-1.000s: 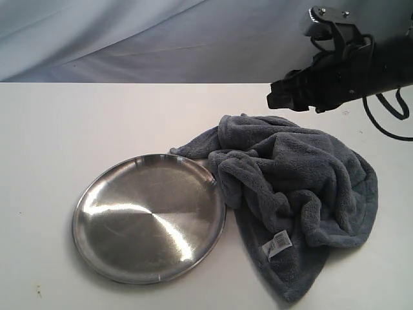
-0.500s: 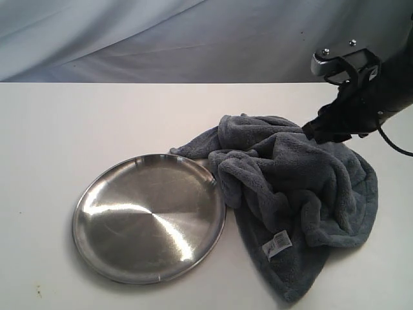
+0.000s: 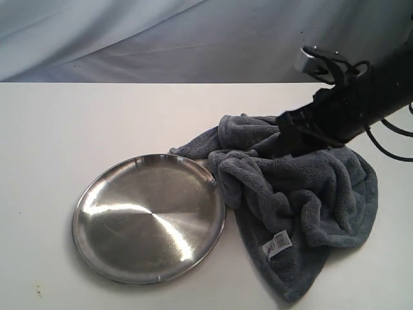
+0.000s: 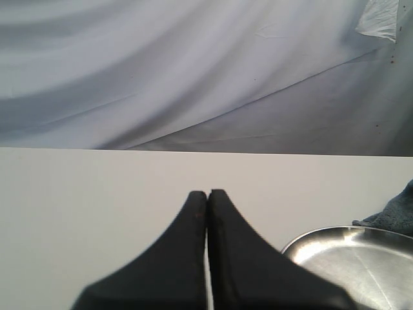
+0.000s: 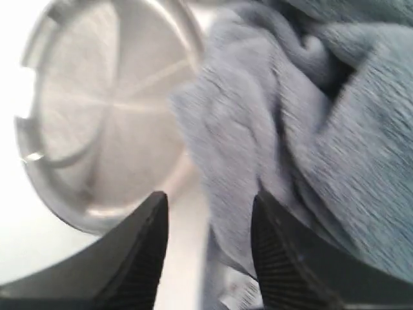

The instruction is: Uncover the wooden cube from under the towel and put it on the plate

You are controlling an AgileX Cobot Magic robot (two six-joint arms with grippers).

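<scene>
Nearest us: white label [image 3: 279,244] on towel [image 3: 310,187], plate [image 3: 148,218] right up against towel on worktop [image 3: 45,129]. Towel all bunched up, so we can't see wooden cube. Further back, right gripper [image 5: 208,197] low over towel, fingers [image 5: 145,252] spread, gripping nothing. Left gripper [image 4: 207,194] pinched closed, empty.

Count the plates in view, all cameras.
1. The steel plate lies on the white table, left of the grey towel in the exterior view, with the towel's edge meeting its rim. The bunched towel may hide small things, but hardly a second plate.
</scene>
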